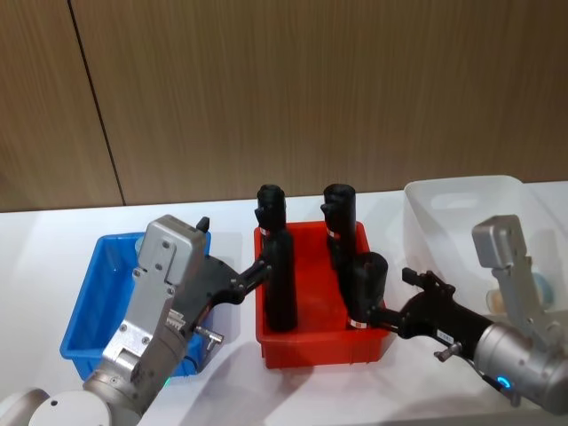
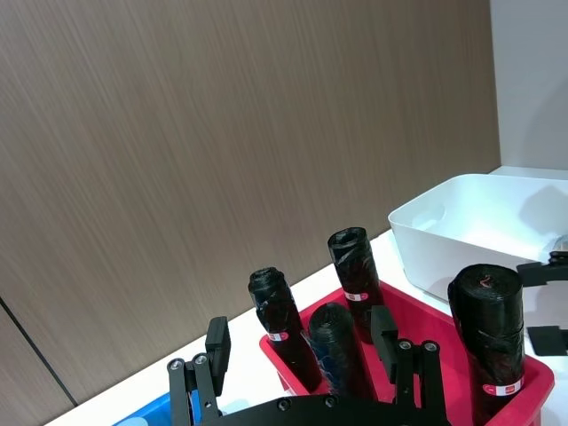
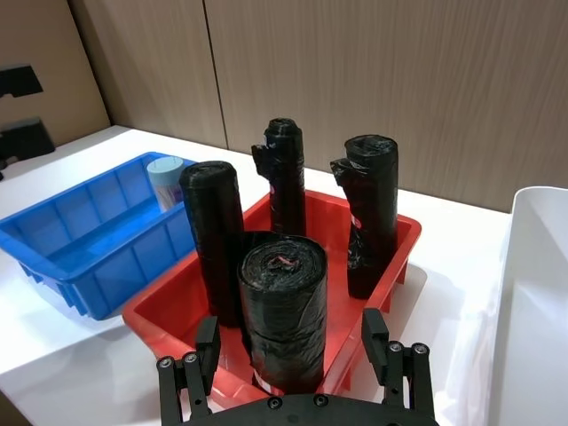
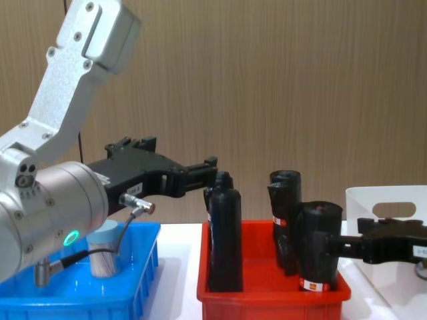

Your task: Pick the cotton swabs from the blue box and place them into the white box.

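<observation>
1. A bright blue open-top plastic box with ribbed sides sits on the white tabletop at the robot's left; a red plastic bin stands just beside it in the middle, and a translucent white plastic box with smooth rounded walls stands to the right.
2. One small clear tub of cotton swabs with a pale grey-blue round lid stands upright inside the blue box, at its far end.
3. A second pale-lidded tub lies in the white box, partly hidden by the right arm.
4. Four tall black rolls with small red-and-white labels stand upright in the red bin.
5. The left hand hangs above the gap between the blue box and the red bin, its fingers apart and holding nothing.
6. The right hand hovers between the red bin and the white box, close to the nearest black roll, fingers spread and empty.
</observation>
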